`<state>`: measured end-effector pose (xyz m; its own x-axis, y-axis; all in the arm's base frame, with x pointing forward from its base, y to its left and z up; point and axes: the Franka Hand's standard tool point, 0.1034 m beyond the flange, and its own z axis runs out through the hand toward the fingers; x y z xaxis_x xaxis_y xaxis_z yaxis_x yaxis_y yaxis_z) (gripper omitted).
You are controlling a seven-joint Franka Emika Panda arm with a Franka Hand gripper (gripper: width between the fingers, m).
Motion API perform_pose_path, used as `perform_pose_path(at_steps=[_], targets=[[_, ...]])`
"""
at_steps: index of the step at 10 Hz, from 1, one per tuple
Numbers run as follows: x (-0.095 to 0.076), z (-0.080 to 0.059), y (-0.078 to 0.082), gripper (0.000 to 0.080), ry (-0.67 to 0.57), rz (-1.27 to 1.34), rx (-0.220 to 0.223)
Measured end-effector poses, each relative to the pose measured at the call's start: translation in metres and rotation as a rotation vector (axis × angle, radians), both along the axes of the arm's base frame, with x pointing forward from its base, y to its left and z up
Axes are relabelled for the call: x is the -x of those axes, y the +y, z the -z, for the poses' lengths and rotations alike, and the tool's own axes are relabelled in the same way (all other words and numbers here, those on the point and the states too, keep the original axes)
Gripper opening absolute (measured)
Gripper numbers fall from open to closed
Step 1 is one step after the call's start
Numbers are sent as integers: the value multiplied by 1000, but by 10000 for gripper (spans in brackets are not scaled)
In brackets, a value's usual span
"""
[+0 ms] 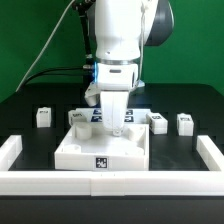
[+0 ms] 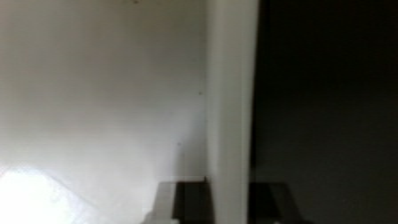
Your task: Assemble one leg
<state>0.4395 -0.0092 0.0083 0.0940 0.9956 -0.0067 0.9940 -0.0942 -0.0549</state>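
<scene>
The large flat white square panel (image 1: 100, 148) lies in the middle of the table. My gripper (image 1: 116, 124) points straight down at the panel's far edge. In the wrist view the gripper (image 2: 231, 192) has its two dark fingers (image 2: 187, 203) on either side of the panel's white edge (image 2: 231, 120), with no gap showing. Two legs (image 1: 42, 117) (image 1: 75, 118) stand at the exterior view's left. Two more legs (image 1: 160, 122) (image 1: 184, 122) stand at its right. All the legs are apart from the gripper.
Long white border rails (image 1: 110, 181) run along the front and both sides (image 1: 10, 150) of the black table. The marker board (image 1: 138, 113) lies behind the panel, partly hidden by the arm. A green wall and cables are at the back.
</scene>
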Motion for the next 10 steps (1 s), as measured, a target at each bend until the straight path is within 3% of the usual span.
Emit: perform_pose_path(at_steps=[4, 6, 9, 10], targets=[[-1, 0, 1, 61, -1, -1, 0], [-6, 0, 14, 61, -8, -25, -7], [-21, 1, 57, 61, -25, -94, -26], [-20, 1, 55, 61, -24, -90, -26]])
